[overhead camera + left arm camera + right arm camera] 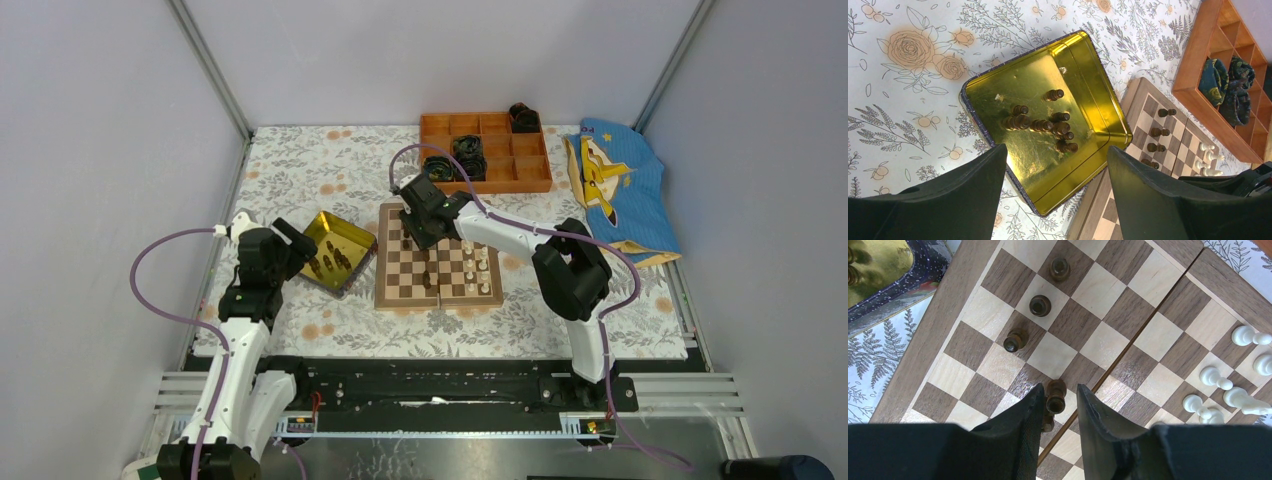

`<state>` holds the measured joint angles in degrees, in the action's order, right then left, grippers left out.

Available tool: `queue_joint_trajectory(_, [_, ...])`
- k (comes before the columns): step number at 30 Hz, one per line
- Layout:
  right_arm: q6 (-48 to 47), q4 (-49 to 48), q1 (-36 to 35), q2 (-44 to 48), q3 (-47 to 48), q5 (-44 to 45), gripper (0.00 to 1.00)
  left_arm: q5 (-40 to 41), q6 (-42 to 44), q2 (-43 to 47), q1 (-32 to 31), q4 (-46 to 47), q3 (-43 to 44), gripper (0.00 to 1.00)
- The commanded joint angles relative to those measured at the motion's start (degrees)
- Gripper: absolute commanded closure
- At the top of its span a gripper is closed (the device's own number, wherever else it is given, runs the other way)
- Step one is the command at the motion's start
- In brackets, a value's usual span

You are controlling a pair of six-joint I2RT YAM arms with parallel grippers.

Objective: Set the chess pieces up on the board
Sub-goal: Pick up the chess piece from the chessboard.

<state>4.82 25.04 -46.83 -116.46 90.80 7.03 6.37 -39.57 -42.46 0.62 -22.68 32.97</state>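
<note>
The board (pixel 385 290) lies at the table's centre. My right gripper (pixel 1060 386) hangs low over its left half, slightly open, with a dark chess piece (pixel 1056 399) standing between the fingers. A gap shows beside the right finger. A second dark piece (pixel 1048 423) is half hidden by the left finger. Three dark pawns (pixel 1040 305) stand in a row beyond, and cream pieces (pixel 1213 377) stand on the far right squares. My left gripper (pixel 1057 149) is open and empty above the gold tray (pixel 1083 165), which holds several dark pieces (pixel 1043 125).
An orange compartmented box (pixel 485 180) with black rolls (pixel 468 155) stands behind the board. A blue printed cloth (pixel 615 185) lies at the back right. The gold tray (pixel 335 232) touches the board's left edge. A floral cloth covers the table.
</note>
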Motion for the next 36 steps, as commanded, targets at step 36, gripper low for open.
queue_joint_trajectory(36, [1.7, 0.6, 0.5, 1.2, -1.4, -0.3, 0.74, -1.4, -0.4, 0.5, -0.4, 3.0, -0.7, 0.19])
